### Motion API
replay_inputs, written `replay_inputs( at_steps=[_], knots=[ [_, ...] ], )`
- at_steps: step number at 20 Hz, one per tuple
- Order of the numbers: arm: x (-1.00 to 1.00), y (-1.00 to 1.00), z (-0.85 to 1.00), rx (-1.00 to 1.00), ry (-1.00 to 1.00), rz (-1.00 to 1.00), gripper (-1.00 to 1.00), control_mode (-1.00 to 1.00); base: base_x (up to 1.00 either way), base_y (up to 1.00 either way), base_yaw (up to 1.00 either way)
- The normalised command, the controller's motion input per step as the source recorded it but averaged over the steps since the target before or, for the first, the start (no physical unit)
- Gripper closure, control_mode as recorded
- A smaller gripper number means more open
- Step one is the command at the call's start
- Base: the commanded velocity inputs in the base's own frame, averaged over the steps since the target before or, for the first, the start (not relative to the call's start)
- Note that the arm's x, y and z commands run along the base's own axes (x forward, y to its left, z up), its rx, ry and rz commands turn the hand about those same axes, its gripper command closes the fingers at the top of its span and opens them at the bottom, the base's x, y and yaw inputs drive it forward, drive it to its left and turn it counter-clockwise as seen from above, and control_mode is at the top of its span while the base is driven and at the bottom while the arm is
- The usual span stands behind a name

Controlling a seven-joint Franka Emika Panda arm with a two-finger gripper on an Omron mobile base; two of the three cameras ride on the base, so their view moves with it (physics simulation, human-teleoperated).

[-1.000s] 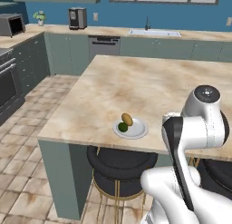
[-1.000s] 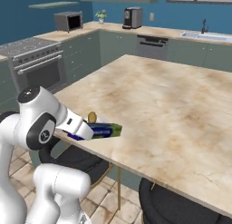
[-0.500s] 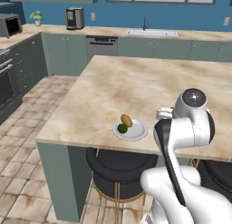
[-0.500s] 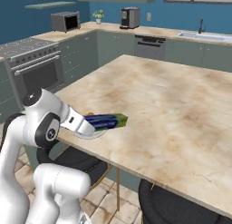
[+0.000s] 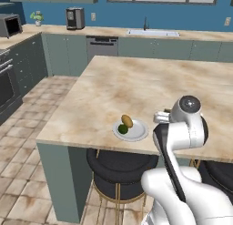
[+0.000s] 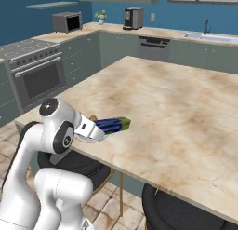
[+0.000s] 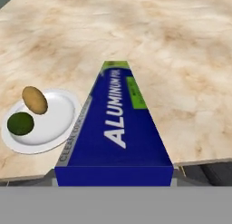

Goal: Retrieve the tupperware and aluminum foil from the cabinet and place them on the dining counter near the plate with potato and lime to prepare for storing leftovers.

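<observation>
My gripper (image 6: 96, 131) is shut on the aluminum foil (image 6: 114, 125), a long dark-blue carton with a yellow-green end. It holds the carton low over the near edge of the dining counter (image 6: 176, 98). In the hand view the aluminum foil (image 7: 120, 123) points away across the marble, just right of the white plate (image 7: 50, 123) with potato (image 7: 34, 99) and lime (image 7: 20, 123). From the left base, the plate (image 5: 136, 132) sits near the counter's front edge, left of my arm. The tupperware is out of view.
Black round stools (image 5: 120, 167) stand under the island's near edge, another stool (image 6: 186, 210) to the right. Wall counters with a sink (image 5: 150, 33), a coffee machine (image 5: 75, 18) and a microwave (image 6: 67, 22) line the far walls. An oven (image 6: 39, 77) is at the left.
Both base views have shifted, so the base has turned very slightly. The carton stays in my gripper and now reaches a little farther over the counter beside the plate.
</observation>
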Motion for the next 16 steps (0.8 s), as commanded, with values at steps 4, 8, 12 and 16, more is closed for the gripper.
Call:
replay_inputs(
  at_steps=[4,8,12,16],
  knots=[
    [0.36,-0.05,-0.48,0.0,0.12,0.0,1.0,-1.0,0.0,0.0,0.0],
    [0.42,-0.12,-0.49,0.0,0.08,0.0,1.0,-1.0,0.0,0.0,0.0],
    [0.46,-0.23,-0.44,0.0,0.07,0.0,1.0,-1.0,0.0,0.0,0.0],
    [0.52,-0.25,-0.44,0.0,0.04,0.0,1.0,-1.0,0.0,0.0,0.0]
  ],
)
